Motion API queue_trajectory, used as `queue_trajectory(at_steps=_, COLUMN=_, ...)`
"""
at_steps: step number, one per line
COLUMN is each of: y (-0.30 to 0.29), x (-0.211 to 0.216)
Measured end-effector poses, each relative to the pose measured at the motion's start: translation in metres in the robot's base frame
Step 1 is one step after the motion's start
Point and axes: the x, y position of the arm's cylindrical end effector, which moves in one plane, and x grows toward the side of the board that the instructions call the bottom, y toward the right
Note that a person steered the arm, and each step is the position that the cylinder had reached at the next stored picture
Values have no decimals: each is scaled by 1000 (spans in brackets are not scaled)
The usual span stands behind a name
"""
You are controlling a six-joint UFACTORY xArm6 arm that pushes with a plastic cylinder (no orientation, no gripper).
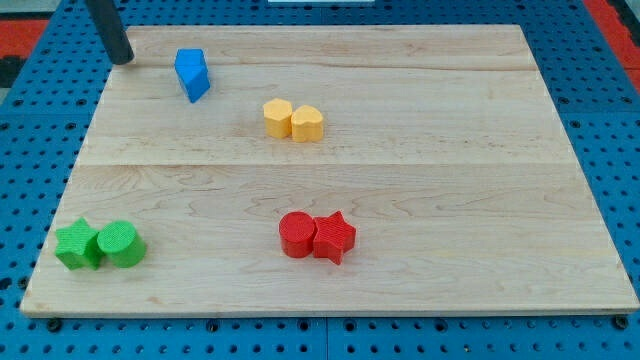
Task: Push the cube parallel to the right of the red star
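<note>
The blue cube (192, 74) stands near the view's top left of the wooden board (420, 190). The red star (335, 237) lies low in the middle, touching a red cylinder (297, 235) on its left. My tip (122, 57) is at the board's top left corner, a short way to the left of the blue cube and not touching it.
Two yellow blocks (293, 120) sit together at upper middle, one like a heart. A green block (77, 245) and a green cylinder (121, 244) sit together at the bottom left. A blue pegboard (600, 90) surrounds the board.
</note>
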Motion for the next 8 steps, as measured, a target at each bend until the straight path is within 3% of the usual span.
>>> queue_trajectory(at_steps=3, y=182, x=10)
queue_trajectory(at_steps=5, y=121, x=-5)
queue_trajectory(at_steps=8, y=323, x=-15)
